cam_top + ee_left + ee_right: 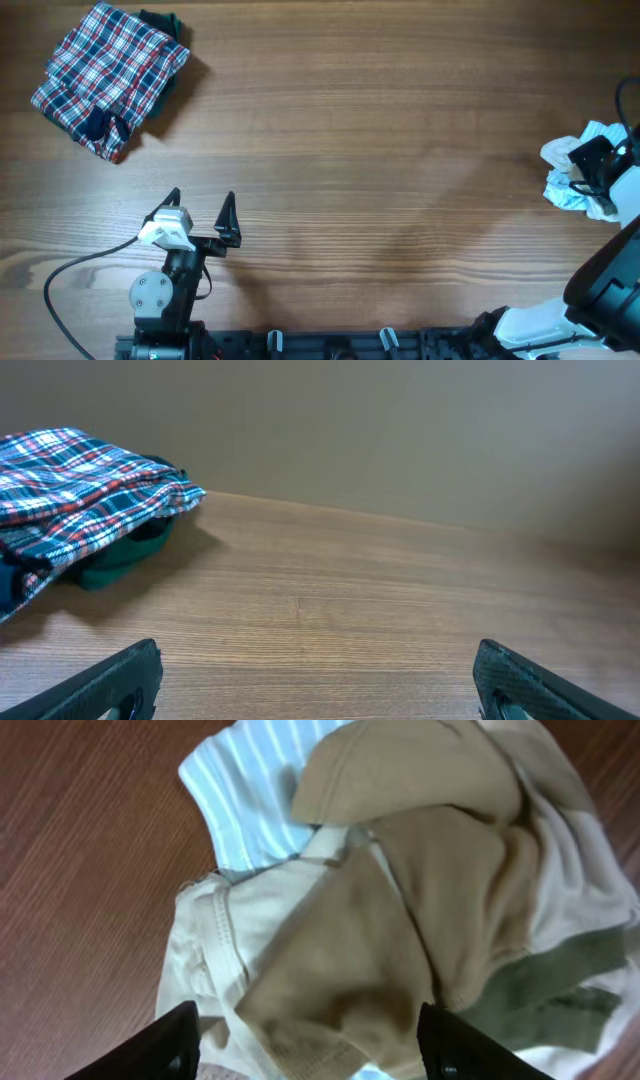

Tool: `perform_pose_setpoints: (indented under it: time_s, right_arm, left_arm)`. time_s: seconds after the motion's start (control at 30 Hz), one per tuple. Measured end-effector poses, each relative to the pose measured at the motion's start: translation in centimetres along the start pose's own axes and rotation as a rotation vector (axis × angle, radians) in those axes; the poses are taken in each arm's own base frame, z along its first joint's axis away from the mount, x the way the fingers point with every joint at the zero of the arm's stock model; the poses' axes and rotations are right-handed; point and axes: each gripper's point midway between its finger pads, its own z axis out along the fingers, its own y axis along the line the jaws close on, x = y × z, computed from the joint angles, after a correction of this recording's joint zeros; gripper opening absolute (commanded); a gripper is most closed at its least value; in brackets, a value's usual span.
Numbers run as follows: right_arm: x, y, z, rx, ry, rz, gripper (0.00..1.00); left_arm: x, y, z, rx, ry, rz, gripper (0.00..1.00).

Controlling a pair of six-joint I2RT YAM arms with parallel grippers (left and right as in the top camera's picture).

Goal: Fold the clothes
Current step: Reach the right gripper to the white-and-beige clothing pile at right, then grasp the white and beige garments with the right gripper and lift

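Crumpled clothes [578, 180] at the right edge of a wooden table [380, 130], beneath the right gripper [308, 1018].
Cream top [215, 950] with tan sleeve parts and an olive edge, bunched over a pale blue striped garment [245, 790]. Right jaws spread wide above the heap, clasping nothing. Left gripper [201, 200] near the front edge, jaws released and empty, well apart from a folded plaid garment [110, 75].

A brown worktop [380, 120] with fine, straight wood grain running lengthwise fills the overhead view, matt and evenly lit, with only soft shadows. In the left wrist view a plain grey-beige wall [400, 430] rises directly behind its far edge, dimmer toward the right.
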Motion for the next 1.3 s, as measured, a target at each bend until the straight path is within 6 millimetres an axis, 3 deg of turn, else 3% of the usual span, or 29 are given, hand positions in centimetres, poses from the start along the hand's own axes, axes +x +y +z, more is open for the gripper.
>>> perform_pose_setpoints:
  time_s: [0.63, 0.77, 0.93, 1.13, 1.3]
  right_arm:
    - [0.5, 0.2, 2.0, -0.014, 0.017, 0.038, 0.57]
    - [1.1, -0.1, 2.6, 0.001, 0.039, 0.040, 0.46]
    - [1.2, -0.3, 2.6, 0.011, 0.039, 0.049, 0.20]
    - [1.2, -0.3, 2.6, 0.012, 0.039, 0.052, 0.07]
    - [1.0, -0.3, 2.4, 0.009, 0.034, 0.064, 0.04]
  left_arm:
    - [0.0, 0.0, 0.0, 0.000, 0.000, 0.000, 1.00]
    - [0.0, 0.0, 0.0, 0.000, 0.000, 0.000, 1.00]
    - [0.0, 0.0, 0.0, 0.000, 0.000, 0.000, 1.00]
    - [0.0, 0.0, 0.0, 0.000, 0.000, 0.000, 1.00]
    - [0.0, 0.0, 0.0, 0.000, 0.000, 0.000, 1.00]
